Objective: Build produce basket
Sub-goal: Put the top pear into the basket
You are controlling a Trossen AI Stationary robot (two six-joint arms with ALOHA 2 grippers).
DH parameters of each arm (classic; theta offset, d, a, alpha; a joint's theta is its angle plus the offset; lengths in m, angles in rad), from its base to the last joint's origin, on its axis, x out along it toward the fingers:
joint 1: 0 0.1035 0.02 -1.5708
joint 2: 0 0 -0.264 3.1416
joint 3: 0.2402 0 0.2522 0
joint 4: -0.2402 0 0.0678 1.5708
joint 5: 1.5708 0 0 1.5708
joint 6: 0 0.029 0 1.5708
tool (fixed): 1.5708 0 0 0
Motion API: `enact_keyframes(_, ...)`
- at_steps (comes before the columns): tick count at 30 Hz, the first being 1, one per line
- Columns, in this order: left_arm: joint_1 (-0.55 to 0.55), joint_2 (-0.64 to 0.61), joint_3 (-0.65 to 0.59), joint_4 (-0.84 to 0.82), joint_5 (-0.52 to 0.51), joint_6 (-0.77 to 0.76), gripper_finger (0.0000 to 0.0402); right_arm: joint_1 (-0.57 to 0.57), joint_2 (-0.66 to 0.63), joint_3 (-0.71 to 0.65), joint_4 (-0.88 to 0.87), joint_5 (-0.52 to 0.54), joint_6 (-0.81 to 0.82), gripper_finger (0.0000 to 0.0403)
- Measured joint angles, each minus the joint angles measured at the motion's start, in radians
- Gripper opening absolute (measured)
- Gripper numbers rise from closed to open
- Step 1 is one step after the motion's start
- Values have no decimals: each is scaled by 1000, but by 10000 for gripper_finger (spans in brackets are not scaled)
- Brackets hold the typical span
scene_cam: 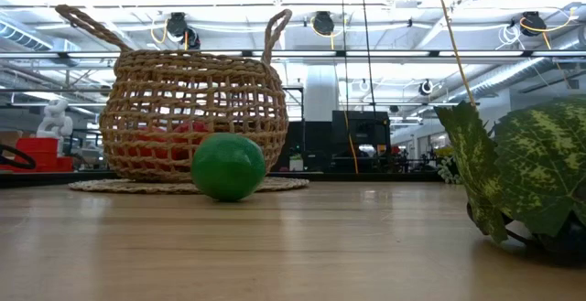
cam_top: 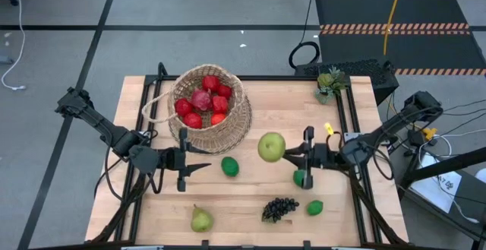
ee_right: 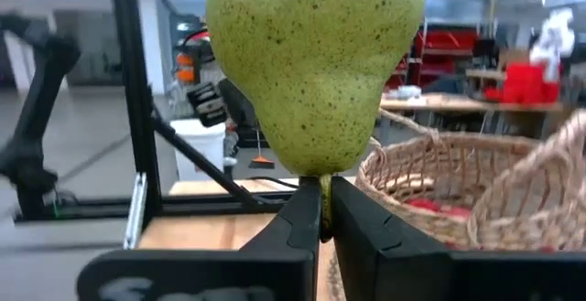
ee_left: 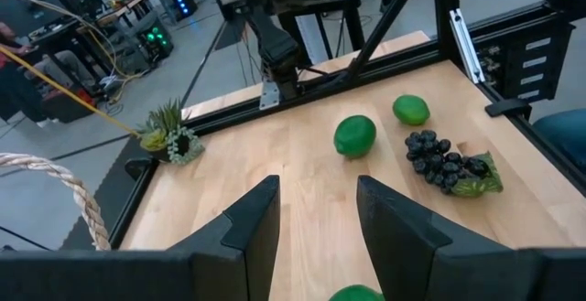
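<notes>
A pear [ee_right: 316,63] fills the right wrist view, its stem pinched between the nearly shut fingers of the right gripper [cam_top: 287,153], which holds it above the table [cam_top: 250,197], right of the basket [cam_top: 228,128]. The left gripper [cam_top: 196,166] hangs just before the basket, fingers spread, holding nothing. The basket holds a heap of red fruit [cam_top: 203,102], perhaps apples. Limes [cam_top: 230,166], grapes [cam_top: 279,208] and another pear [cam_top: 200,219] lie on the table.

High view: straight down over whole light wooden tabletop [cam_top: 250,197]. Low view: tabletop-level, close. Both share round tan wicker basket [cam_top: 231,125] [scene_cam: 183,100], frame upper left.
</notes>
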Motion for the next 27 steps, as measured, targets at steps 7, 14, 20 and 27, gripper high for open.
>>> enact_keyframes(7, 0, 0, 0, 1, 0, 0, 150, -44, 0, 0, -1, 0, 221, 13)
enact_keyframes(14, 11, 0, 0, 23, 0, -5, 150, -71, 0, 0, 0, -1, 301, 13)
enact_keyframes(20, 13, 0, 0, 31, 0, 0, 150, -71, 0, 0, 0, -3, 301, 13)
enact_keyframes(27, 13, 0, 0, 53, -3, 0, 150, -71, 0, 0, 7, -3, 296, 13)
